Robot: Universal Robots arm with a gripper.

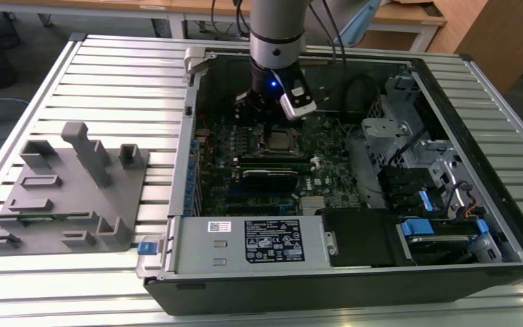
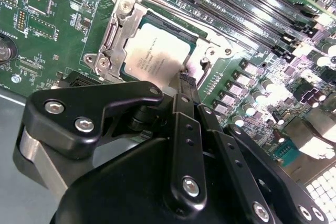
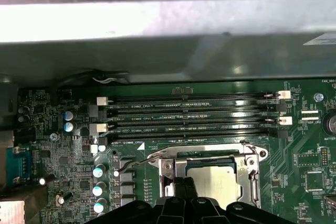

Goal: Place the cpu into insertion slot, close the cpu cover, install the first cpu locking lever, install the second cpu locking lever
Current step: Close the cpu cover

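- my end effector (image 2: 187,81) has its fingers pinched together, tip at the edge of the cpu cover (image 2: 119,27)
- cpu (image 2: 157,56) lies flat under that cover

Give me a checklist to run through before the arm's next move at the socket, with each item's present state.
1. The cpu lies flat in the insertion slot: ok.
2. The cpu cover is down around the cpu: ok, as far as the second wrist view shows.
3. The locking lever is latched: cannot tell. In the first wrist view its wire runs beside the socket's corner, but the hook is unclear.
4. The gripper is at the socket: ok. Its tip sits at the cover's edge, beside the cpu.
5. The fingers are shut and carry nothing: ok.
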